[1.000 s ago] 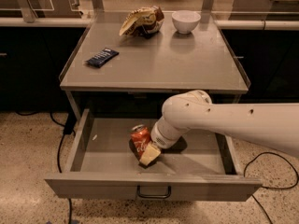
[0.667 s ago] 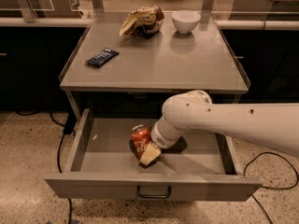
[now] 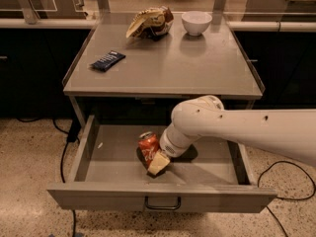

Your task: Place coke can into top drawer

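On the grey tabletop [image 3: 163, 68], far left, lies a dark blue snack bar wrapper [image 3: 107, 60], which has no part in this step. Below it the top drawer [image 3: 111, 159] stands pulled fully out, and the left half of its floor is bare.

Near the middle of the drawer is the coke can [image 3: 147, 147]. It is tilted, with its silver top leaning back and left, and its lower end looks to be at or just above the drawer floor. The gripper [image 3: 153, 162] is down inside the drawer and opening around the can: one cream finger [image 3: 159, 163] is at its lower right side, and a dark part lies against the other side.

Up on the table, above this spot, sit a crumpled snack bag [image 3: 148, 22] and then a white bowl [image 3: 196, 22]. To the right, the white arm [image 3: 232, 127] reaches in over the drawer's right wall.

The step in hand looks like the release. To do it well, settle the can on the floor before the jaws part fully, because a tilted can let go early will likely tip and roll. Open just enough to free it, then lift straight up so the cream finger does not drag it. On the way out, keep the wrist clear of the table edge above and the front panel with its loop handle [image 3: 163, 203]
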### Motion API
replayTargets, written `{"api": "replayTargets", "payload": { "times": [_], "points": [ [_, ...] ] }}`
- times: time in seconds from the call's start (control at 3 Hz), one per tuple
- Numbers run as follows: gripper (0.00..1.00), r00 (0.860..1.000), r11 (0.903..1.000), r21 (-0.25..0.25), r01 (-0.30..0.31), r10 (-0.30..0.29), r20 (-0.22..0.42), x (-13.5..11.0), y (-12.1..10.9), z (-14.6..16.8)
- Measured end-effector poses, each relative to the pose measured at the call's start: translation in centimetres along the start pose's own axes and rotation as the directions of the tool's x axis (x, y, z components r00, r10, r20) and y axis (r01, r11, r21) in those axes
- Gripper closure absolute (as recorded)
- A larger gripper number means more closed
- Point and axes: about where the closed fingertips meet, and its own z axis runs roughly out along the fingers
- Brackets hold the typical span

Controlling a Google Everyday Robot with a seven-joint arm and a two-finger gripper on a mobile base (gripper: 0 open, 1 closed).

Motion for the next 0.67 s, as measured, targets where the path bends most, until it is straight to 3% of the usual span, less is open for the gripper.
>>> {"api": "replayTargets", "payload": {
  "times": [0.67],
  "points": [
    [0.11,1.0,1.0,0.0,0.0,0.0,0.0,0.0,0.0,0.0]
  ]
}}
